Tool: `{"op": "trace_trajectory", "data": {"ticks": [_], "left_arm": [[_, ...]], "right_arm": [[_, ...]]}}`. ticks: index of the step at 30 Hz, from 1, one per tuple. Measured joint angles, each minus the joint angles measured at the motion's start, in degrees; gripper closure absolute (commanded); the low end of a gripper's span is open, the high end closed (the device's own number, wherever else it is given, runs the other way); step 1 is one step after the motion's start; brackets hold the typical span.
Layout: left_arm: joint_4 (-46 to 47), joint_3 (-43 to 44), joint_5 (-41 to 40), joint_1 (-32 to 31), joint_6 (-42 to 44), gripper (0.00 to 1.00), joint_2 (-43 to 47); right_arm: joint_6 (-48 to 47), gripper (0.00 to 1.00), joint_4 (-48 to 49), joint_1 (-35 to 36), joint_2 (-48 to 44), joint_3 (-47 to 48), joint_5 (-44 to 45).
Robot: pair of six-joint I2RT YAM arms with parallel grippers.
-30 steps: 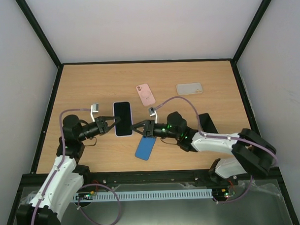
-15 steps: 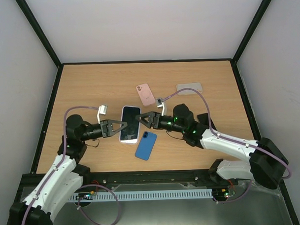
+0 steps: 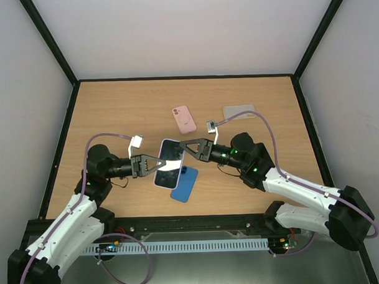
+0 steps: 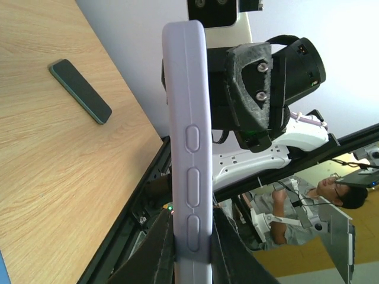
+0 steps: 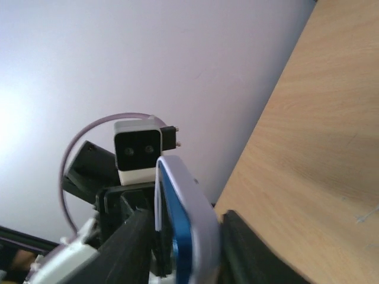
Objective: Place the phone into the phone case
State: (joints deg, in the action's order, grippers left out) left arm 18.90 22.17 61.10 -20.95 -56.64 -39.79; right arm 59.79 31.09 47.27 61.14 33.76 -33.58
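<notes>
The phone, dark screen up with a blue rim, sits in a lavender phone case held off the table between both arms. My left gripper is shut on the case's left edge; in the left wrist view its fingers pinch the case near its buttons. My right gripper is closing on the upper right corner. In the right wrist view the case stands between the right gripper's two fingers, and its pale lip stands a little off the blue rim at the top.
A blue phone-shaped item lies on the table, partly under the held phone. A pink case and a clear grey case lie farther back. A dark green phone lies on the wood in the left wrist view.
Both grippers have carried the cased phone right and toward the near edge, over the blue item. The right gripper shifted to the upper corner and is still closing.
</notes>
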Motion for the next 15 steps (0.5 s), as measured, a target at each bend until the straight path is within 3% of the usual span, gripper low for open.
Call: {"op": "trace_trajectory", "data": {"ticks": [4, 15], "left_arm": [[-3.2, 2.0, -0.6, -0.3, 3.4, 0.97, -0.1], [-19.9, 8.8, -3.5, -0.9, 15.4, 0.97, -3.4]], "right_arm": [[-0.1, 0.97, -1.1, -0.1, -1.1, -0.3, 1.1], [-1.7, 0.98, -6.1, -0.1, -2.1, -0.3, 3.8]]}}
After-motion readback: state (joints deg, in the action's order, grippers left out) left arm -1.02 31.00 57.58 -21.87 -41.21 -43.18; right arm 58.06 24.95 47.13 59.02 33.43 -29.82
